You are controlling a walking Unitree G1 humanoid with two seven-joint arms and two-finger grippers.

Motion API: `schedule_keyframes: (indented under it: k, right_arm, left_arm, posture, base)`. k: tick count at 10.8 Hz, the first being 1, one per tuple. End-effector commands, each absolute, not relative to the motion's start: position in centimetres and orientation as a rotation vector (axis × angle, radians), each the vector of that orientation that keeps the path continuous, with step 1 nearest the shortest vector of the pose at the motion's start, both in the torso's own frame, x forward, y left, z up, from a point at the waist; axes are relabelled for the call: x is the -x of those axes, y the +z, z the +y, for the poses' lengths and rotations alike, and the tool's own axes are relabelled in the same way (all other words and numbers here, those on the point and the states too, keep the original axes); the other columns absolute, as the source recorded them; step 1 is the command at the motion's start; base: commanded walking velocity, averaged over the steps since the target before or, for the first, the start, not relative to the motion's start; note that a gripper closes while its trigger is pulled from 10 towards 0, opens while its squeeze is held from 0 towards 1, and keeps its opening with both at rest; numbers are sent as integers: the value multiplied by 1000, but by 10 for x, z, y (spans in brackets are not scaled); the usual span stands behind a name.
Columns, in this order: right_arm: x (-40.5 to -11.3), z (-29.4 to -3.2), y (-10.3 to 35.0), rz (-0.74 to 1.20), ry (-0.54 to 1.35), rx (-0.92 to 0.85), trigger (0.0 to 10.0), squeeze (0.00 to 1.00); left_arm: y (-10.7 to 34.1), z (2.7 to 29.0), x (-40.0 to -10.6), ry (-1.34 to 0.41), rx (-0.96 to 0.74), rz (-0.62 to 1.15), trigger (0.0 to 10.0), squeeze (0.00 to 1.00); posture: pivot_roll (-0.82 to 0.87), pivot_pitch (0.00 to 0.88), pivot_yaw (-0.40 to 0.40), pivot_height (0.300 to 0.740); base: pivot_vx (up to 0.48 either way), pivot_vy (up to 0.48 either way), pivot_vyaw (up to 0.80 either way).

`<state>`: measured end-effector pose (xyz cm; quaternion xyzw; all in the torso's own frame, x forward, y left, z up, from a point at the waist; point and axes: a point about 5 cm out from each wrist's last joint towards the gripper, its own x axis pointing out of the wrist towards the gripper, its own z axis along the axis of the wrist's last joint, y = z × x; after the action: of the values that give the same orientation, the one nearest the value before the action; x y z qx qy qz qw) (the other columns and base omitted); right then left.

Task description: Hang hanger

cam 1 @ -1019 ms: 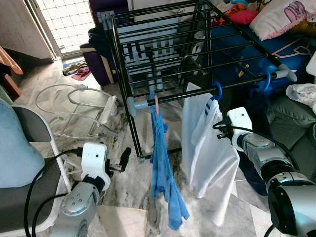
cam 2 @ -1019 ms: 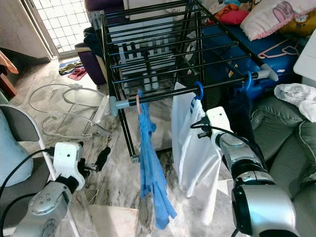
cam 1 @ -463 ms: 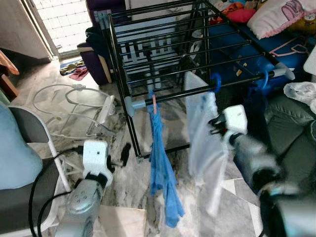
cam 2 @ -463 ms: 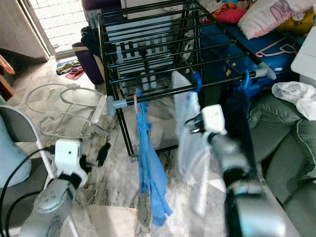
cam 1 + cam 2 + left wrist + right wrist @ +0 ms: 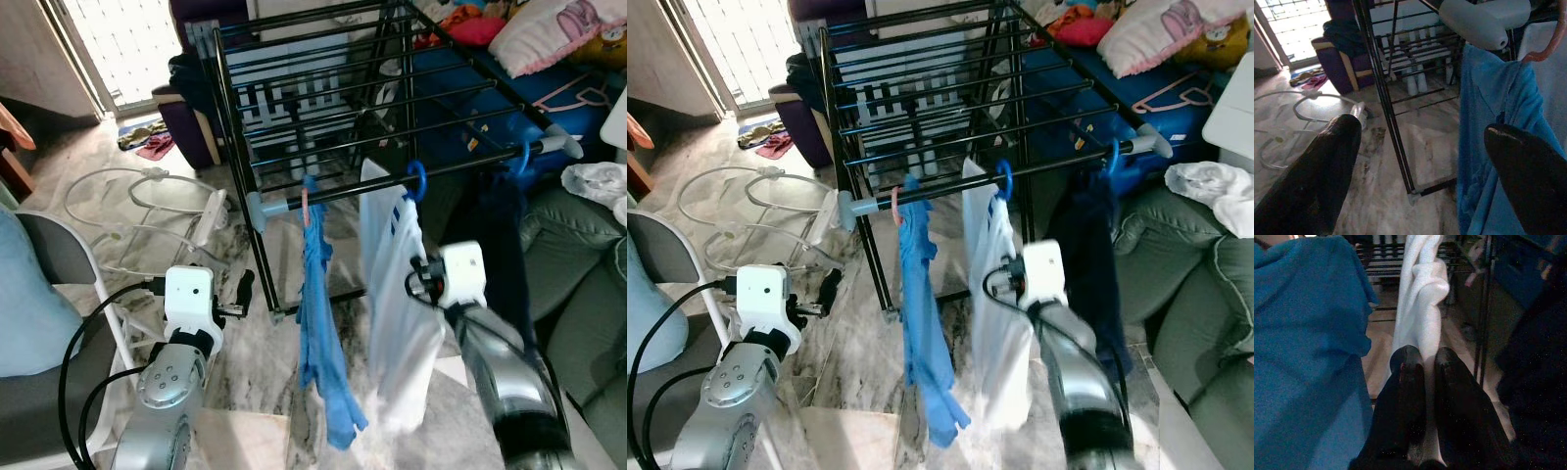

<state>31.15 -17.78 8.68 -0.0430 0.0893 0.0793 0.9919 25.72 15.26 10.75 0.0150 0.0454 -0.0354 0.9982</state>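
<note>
The right gripper (image 5: 1422,363) pinches the white garment (image 5: 397,294), fingers nearly together; its blue hanger (image 5: 416,180) hooks the rack's rail (image 5: 460,166) at twelve o'clock above.

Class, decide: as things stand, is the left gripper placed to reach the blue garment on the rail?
Probably yes: the left gripper is open, and the blue garment hangs ahead of its fingers.

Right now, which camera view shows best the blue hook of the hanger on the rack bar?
The left eye view shows it best: the blue hook sits over the rack bar, above the white shirt. The right eye view shows the same hook from a slightly different angle. The right wrist view gives the shirt between the right gripper fingers.
</note>
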Motion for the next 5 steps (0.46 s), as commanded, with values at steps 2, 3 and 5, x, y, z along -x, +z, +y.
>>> schedule_keyframes:
  k: [2, 3, 5]
  right_arm:
    - [-309, -167, 103, 126, 171, 74, 10000, 0]
    - [-306, -166, 104, 137, 167, 71, 10000, 0]
    - [-305, -163, 107, 150, 169, 67, 10000, 0]
  left_arm:
    - [103, 155, -257, -57, -40, 112, 10000, 0]
    - [103, 155, -258, -53, -46, 114, 10000, 0]
    - [103, 156, -259, -42, -49, 118, 10000, 0]
  posture:
    - [-117, 0, 118, 740]
    - [-118, 0, 117, 740]
    - [-117, 0, 112, 740]
  base:
    - [0, 0, 0]
    - [0, 0, 0]
    - [-255, 0, 0]
